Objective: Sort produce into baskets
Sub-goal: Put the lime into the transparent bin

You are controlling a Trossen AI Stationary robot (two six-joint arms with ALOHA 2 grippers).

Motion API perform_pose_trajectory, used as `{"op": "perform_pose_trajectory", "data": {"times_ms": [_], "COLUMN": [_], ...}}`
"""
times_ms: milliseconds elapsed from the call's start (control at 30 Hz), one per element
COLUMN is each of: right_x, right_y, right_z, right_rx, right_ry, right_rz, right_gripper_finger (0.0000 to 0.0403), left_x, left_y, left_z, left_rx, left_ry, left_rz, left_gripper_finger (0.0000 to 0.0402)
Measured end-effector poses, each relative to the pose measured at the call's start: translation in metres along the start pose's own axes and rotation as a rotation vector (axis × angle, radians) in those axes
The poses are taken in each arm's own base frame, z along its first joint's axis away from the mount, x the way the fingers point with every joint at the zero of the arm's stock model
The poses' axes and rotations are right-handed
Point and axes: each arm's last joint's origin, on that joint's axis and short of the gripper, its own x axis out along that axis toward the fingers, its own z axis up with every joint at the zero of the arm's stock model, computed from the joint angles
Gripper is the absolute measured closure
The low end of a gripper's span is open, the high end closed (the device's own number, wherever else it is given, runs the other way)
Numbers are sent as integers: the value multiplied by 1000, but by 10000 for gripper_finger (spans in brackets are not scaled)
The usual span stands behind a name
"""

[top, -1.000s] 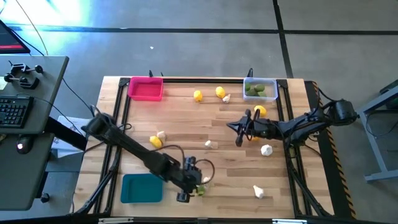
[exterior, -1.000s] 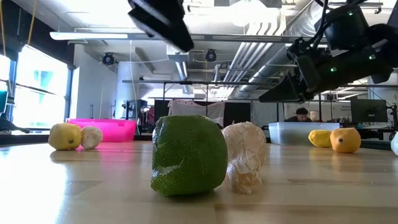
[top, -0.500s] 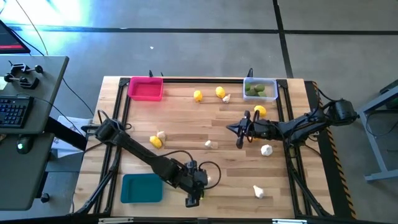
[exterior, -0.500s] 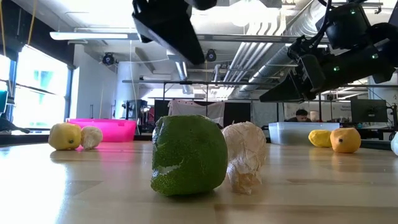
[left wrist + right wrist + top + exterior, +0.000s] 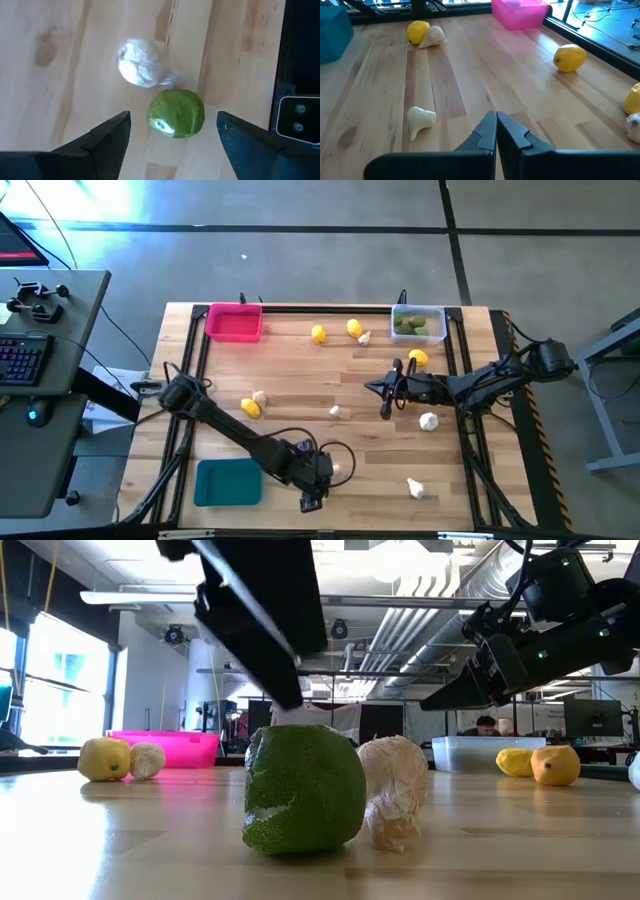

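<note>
A green lime (image 5: 176, 112) lies on the wood near the table's near edge, with a white garlic bulb (image 5: 140, 70) right beside it. Both show in the low view, the lime (image 5: 303, 788) and the garlic (image 5: 395, 790). My left gripper (image 5: 172, 135) is open above the lime, pointing down, one finger on either side and touching nothing. In the high view my left gripper (image 5: 315, 483) hides the lime. My right gripper (image 5: 385, 395) is shut and empty above the table's middle right. The teal basket (image 5: 228, 482), the pink basket (image 5: 234, 322) and the clear basket (image 5: 418, 323) stand on the table.
The clear basket holds green limes. Lemons (image 5: 318, 334) (image 5: 353, 328) (image 5: 418, 358) (image 5: 250, 408) and garlic bulbs (image 5: 338, 412) (image 5: 428, 420) (image 5: 415, 488) lie scattered on the wood. A black frame rail (image 5: 330, 308) runs around the table.
My left gripper has moved a little toward the table's right edge and come down over the lime, staying open. The lime and the garlic have not moved.
</note>
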Motion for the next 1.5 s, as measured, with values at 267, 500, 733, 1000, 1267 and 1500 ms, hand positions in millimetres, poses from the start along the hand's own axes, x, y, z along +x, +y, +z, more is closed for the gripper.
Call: {"op": "perform_pose_trajectory", "data": {"times_ms": [267,500,733,1000,1267,1500], "right_x": [0,0,0,0,0,0], "right_y": [0,0,0,0,0,0], "right_z": [0,0,-1,-1,-2,-2], "right_rx": [-1,-1,-4,-5,-7,-25], "right_ry": [4,4,12,13,18,18], "right_rz": [-1,-1,-2,-1,-2,-2], "right_gripper_finger": [403,403,403,403,403,403], "left_x": [4,16,24,28,28,23], "left_y": [0,-1,1,2,3,7], "left_z": [-1,-2,-4,-6,-7,-7], "left_rx": [-39,-20,21,52,115,166], "left_ry": [5,-1,28,66,81,78], "left_rz": [5,1,13,-4,-5,46], "left_gripper_finger": [118,118,122,141,184,226]}}
